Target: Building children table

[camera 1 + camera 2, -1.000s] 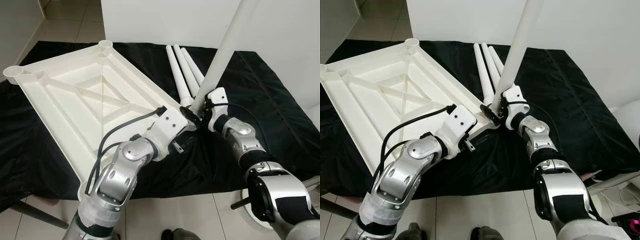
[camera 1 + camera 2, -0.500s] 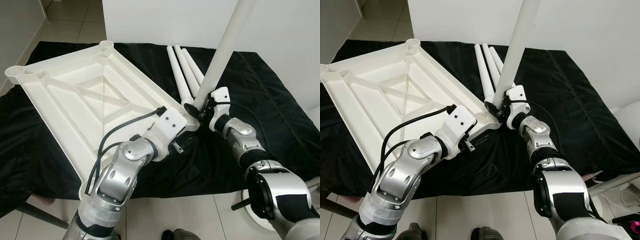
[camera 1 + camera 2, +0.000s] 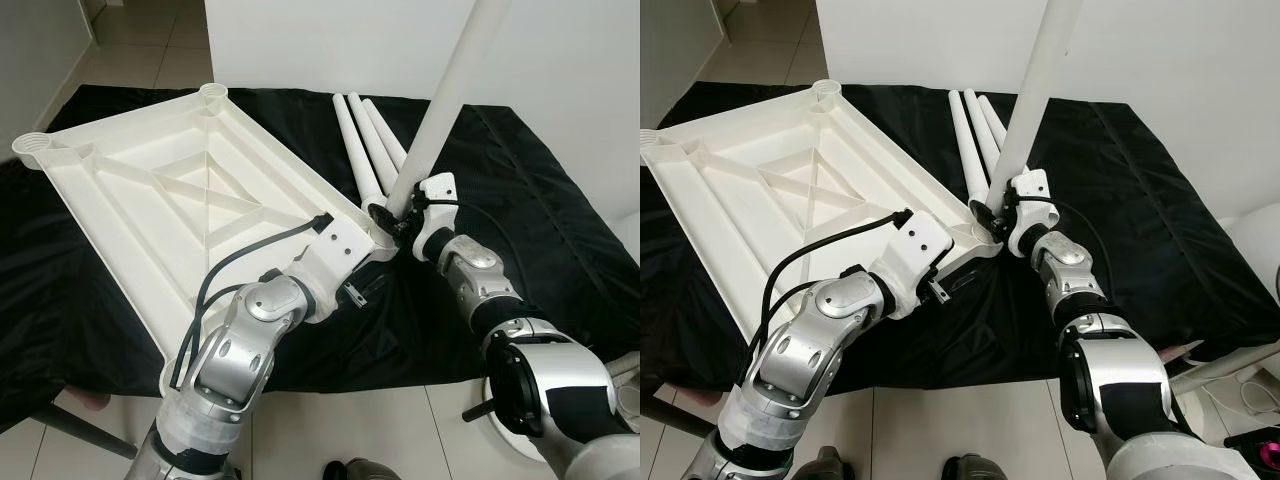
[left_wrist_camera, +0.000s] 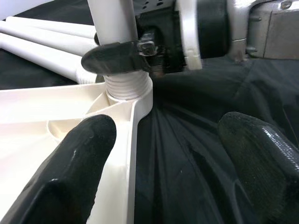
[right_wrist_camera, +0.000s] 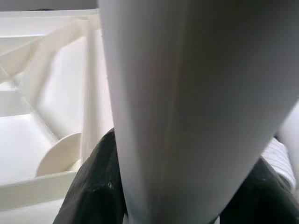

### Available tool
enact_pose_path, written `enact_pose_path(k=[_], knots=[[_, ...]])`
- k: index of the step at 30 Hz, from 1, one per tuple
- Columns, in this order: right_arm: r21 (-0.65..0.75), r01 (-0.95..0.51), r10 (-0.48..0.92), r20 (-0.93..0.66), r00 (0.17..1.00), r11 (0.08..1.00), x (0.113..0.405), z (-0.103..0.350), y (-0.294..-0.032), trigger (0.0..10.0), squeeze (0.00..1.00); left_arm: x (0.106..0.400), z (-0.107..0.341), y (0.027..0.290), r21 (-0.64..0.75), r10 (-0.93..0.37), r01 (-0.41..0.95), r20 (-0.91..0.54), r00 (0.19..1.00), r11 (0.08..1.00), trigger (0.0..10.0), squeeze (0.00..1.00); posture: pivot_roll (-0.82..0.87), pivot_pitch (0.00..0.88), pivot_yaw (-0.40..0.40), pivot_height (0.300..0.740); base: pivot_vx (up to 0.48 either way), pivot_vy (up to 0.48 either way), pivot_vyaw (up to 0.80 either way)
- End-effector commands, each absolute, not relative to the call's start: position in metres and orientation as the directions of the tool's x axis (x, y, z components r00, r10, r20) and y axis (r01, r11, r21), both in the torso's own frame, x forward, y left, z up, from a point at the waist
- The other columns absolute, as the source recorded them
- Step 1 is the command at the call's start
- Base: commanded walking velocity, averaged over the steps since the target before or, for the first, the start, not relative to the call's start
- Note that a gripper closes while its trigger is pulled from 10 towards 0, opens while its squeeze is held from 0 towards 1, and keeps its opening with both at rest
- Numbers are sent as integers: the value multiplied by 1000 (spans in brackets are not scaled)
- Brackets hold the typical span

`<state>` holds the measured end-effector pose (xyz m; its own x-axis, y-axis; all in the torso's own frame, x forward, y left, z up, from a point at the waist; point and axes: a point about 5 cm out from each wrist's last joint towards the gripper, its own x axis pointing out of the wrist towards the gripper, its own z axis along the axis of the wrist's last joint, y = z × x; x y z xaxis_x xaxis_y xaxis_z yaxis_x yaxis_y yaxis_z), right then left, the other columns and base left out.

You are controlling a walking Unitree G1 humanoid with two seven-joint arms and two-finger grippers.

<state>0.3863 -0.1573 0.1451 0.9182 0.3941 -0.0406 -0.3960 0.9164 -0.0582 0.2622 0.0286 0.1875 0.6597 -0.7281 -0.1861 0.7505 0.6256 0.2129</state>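
At the tabletop's near corner socket: seating a leg
Right gripper fingers clench the upright leg; left gripper released beside the tabletop; next, screw it home

Upright leg: top cut off by the frame edge in both eye views. Its threaded base sits at the tabletop corner socket; thread depth hidden inside the socket. Left hand: fingertips hidden behind its own wrist housing from the head camera. Right hand: fingers partly hidden behind the leg; only one finger clearly seen. Right wrist view is blurred, too close to the leg. Three spare legs: near ends partly covered by the upright leg and right gripper.
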Motion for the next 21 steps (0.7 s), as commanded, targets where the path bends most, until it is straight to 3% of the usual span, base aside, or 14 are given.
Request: enact_pose_path(k=[1, 8, 11, 21], knots=[[-32, -329, 322, -134, 937, 944, 381, 125, -167, 10000, 0, 263, 188, 29, 214, -696, 718, -178, 695, 662, 10000, 0, 41, 53, -62, 740, 0, 0, 0], [32, -132, 135, -123, 983, 991, 381, 119, -156, 10000, 0, 263, 187, 29, 213, -694, 715, -175, 699, 666, 10000, 0, 41, 50, -70, 740, 0, 0, 0], [41, -113, 117, -117, 986, 993, 380, 118, -152, 10000, 0, 263, 187, 29, 213, -694, 715, -175, 699, 666, 10000, 0, 41, 50, -70, 740, 0, 0, 0], [152, 93, -83, -75, 994, 984, 360, 108, -113, 10000, 0, 263, 186, 29, 215, -691, 711, -173, 702, 669, 10000, 0, 43, 40, -80, 740, 0, 0, 0]])
